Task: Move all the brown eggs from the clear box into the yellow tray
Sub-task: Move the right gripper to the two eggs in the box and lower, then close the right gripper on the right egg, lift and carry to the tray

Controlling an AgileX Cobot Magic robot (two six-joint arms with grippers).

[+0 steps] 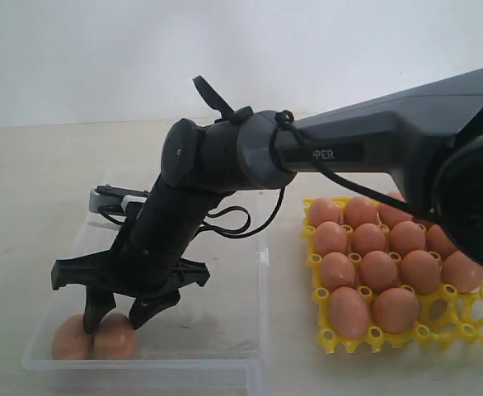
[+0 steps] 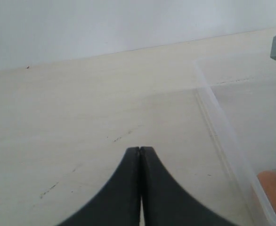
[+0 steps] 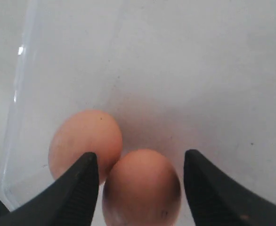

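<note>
Two brown eggs [image 1: 93, 340] lie in the clear box [image 1: 225, 363], the right gripper [image 3: 139, 157] spread astride one. Thirteen show in the yellow tray [image 1: 472, 323]. The left gripper [image 2: 140, 150] is pressed together.

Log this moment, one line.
right pincer open in clear box | egg between its tips | second egg alongside | left pincer shut | yellow tray mostly full

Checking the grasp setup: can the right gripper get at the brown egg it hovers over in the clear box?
Probably yes: the right gripper is open, straddling that brown egg, nothing above it. The neighbouring egg lies close against it, so one finger may nudge it.
</note>
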